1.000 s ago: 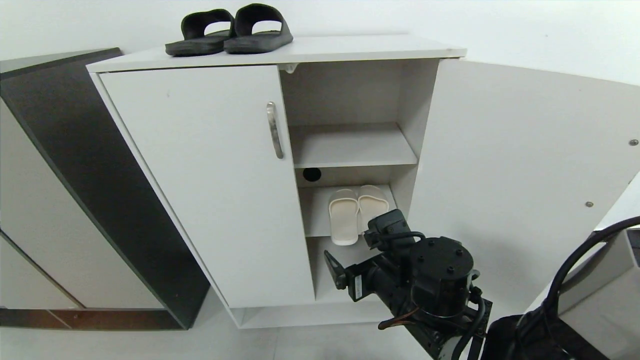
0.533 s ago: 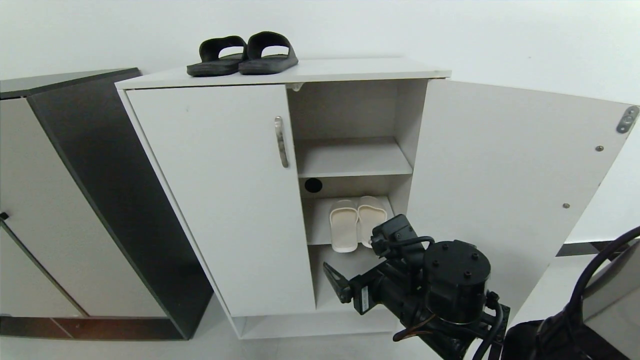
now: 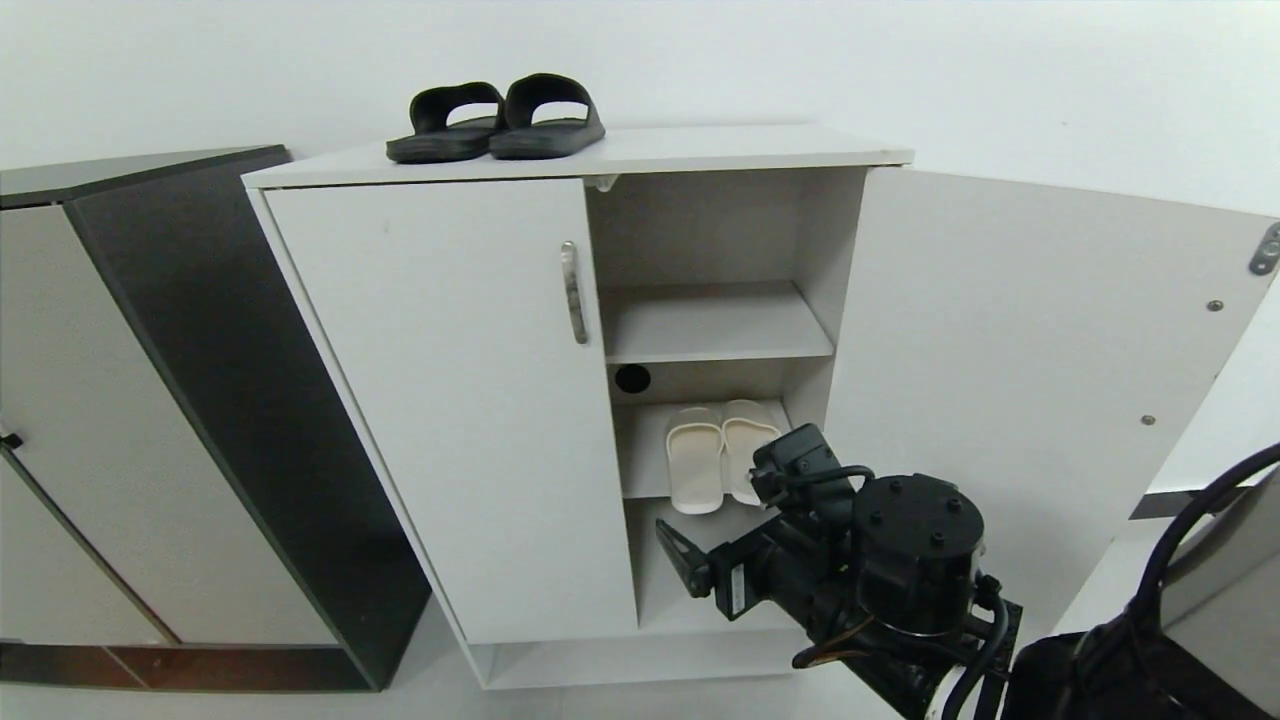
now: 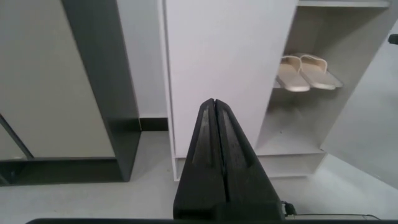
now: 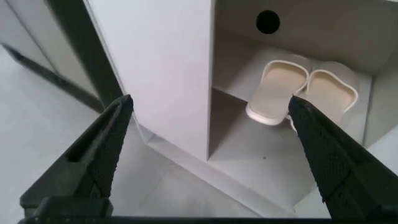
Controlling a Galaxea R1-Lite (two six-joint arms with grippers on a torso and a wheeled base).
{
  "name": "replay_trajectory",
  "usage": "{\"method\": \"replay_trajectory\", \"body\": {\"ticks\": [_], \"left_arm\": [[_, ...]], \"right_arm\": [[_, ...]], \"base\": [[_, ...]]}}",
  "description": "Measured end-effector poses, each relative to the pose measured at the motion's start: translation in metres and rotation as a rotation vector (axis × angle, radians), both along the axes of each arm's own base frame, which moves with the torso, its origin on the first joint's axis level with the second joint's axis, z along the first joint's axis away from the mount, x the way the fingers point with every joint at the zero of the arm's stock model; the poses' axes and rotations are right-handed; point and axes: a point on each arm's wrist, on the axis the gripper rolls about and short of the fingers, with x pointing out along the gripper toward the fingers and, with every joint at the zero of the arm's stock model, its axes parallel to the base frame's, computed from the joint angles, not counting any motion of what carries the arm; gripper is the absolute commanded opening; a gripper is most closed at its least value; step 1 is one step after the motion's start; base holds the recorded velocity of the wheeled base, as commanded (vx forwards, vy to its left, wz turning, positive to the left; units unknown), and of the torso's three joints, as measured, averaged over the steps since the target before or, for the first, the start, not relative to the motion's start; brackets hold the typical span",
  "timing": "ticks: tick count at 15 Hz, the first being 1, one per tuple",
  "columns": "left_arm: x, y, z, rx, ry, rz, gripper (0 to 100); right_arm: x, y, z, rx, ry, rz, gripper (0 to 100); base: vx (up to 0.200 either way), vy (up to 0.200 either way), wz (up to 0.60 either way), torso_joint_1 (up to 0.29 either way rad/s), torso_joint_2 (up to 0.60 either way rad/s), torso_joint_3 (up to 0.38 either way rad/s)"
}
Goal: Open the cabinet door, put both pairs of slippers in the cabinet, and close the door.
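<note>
1. On top of the cabinet, at its left end, the black slippers sit side by side. They are well above the right gripper, which hangs low before the open half with its fingers wide apart. A reach from so low could, I judge, clip the top board's edge or push the pair toward the wall.
2. A pinch on only 1 black slipper would likely leave its mate behind or tip it off the front edge.
3. The cream slippers lie on the middle shelf inside, their near ends at its front lip. A careless pass of the arm could drag them out.
4. The open door stands swung wide beside the right arm. The arm could bump it, and closing it too soon would shut the black pair out.
5. The left gripper, fingers pressed together on nothing, points toward the closed door.
6. Count:
   - 2 pairs of slippers, so 4 slippers: 1 pair black, 1 pair cream.
   - 2 doors: 1 open, 1 closed.
   - 1 handle.
   - 2 shelves in the open half, the upper shelf above the cream pair.
</note>
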Motion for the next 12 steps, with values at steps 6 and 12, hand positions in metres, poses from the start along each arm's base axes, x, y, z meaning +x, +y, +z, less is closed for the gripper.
{"method": "replay_trajectory", "body": {"ticks": [6, 12], "left_arm": [[0.000, 0.000, 0.000, 0.000, 0.000, 0.000, 0], [0.000, 0.000, 0.000, -0.001, 0.000, 0.000, 0]], "right_arm": [[0.009, -0.006, -0.004, -0.008, 0.006, -0.031, 100], [0.014, -0.009, -0.005, -0.009, 0.007, -0.048, 100]], "base": [[0.000, 0.200, 0.00, 0.002, 0.00, 0.006], [0.000, 0.200, 0.00, 0.002, 0.00, 0.002]]}}
